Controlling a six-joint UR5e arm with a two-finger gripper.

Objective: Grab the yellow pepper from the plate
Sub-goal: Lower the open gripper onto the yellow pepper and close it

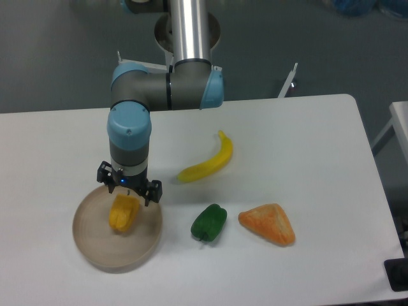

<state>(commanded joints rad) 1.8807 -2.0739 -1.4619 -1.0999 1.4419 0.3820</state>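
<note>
The yellow pepper (123, 213) lies on the beige plate (95, 247) at the table's front left. My gripper (128, 189) hangs directly over the pepper's far end, fingers spread wide to either side and open, with nothing held. The pepper's top and stem are visible between the fingers.
A green pepper (209, 222) sits just right of the plate. An orange wedge (268, 224) lies further right. A yellow banana (208, 164) rests behind them, mid-table. The arm reaches in from the far side.
</note>
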